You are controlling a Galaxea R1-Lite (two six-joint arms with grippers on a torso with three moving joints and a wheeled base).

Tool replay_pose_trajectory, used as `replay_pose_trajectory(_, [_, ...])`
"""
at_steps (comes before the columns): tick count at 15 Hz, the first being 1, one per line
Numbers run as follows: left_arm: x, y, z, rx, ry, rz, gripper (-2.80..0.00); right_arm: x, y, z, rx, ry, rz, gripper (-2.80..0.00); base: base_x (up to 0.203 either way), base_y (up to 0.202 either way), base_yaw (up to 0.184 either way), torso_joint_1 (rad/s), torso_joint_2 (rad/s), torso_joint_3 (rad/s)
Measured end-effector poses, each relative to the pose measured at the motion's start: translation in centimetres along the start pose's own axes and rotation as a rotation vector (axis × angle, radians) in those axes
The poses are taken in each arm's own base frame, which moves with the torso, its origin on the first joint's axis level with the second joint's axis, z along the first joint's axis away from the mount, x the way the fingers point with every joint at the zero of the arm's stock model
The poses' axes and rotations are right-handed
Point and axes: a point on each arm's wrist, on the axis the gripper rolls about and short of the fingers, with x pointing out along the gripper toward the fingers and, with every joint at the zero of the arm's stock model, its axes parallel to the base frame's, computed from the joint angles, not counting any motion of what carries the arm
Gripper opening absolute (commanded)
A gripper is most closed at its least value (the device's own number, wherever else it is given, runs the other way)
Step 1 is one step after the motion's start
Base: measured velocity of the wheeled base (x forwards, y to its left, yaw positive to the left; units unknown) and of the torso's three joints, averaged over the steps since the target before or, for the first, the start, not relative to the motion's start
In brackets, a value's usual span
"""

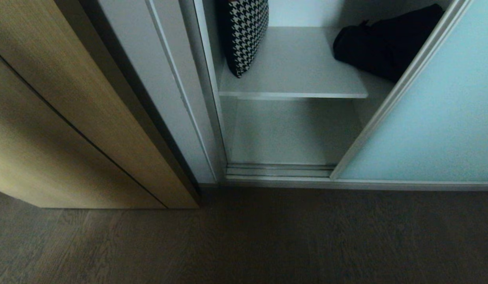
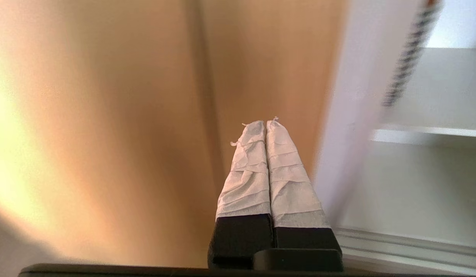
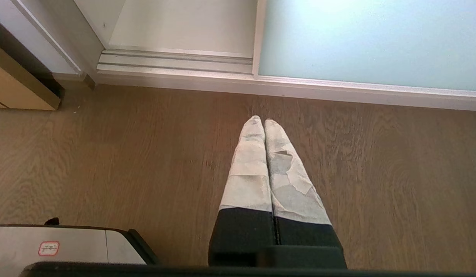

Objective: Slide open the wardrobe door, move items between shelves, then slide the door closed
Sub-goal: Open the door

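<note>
While the sliding door point(image 1: 433, 118) stands pushed to the right and leaves the wardrobe open, the black bag point(image 1: 386, 43) lies on the upper shelf point(image 1: 295, 67), partly hidden behind the door's frame, well apart from a checked cushion point(image 1: 246, 31) leaning at the left end; the lower shelf point(image 1: 291, 134) sits beneath. My left claw point(image 2: 265, 125) is closed on nothing, facing the tan wood panel point(image 2: 107, 115) beside the opening. My right claw point(image 3: 260, 122) is closed and empty too, pointing at the wooden floor point(image 3: 107, 154) before the door track.
</note>
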Motion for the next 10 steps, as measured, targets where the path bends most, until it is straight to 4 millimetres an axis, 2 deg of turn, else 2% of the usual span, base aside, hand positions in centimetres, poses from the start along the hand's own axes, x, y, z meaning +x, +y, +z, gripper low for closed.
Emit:
replay_pose_trajectory(3, [-4.0, 1.3, -2.2, 0.033, 0.013, 0.024, -2.80, 0.0, 0.0, 0.0, 0.000, 0.000, 0.000, -2.80, 0.000, 0.000, 0.000, 0.000, 0.00, 0.000])
replay_pose_trajectory(6, [-7.2, 1.9, -5.1, 0.081, 0.087, 0.053, -2.80, 0.0, 0.0, 0.0, 0.000, 0.000, -0.001, -2.80, 0.000, 0.000, 0.000, 0.000, 0.00, 0.000])
replay_pose_trajectory(10, [-9.0, 2.1, -6.4, 0.088, 0.097, 0.123, -2.80, 0.0, 0.0, 0.0, 0.000, 0.000, 0.000, -2.80, 0.000, 0.000, 0.000, 0.000, 0.00, 0.000])
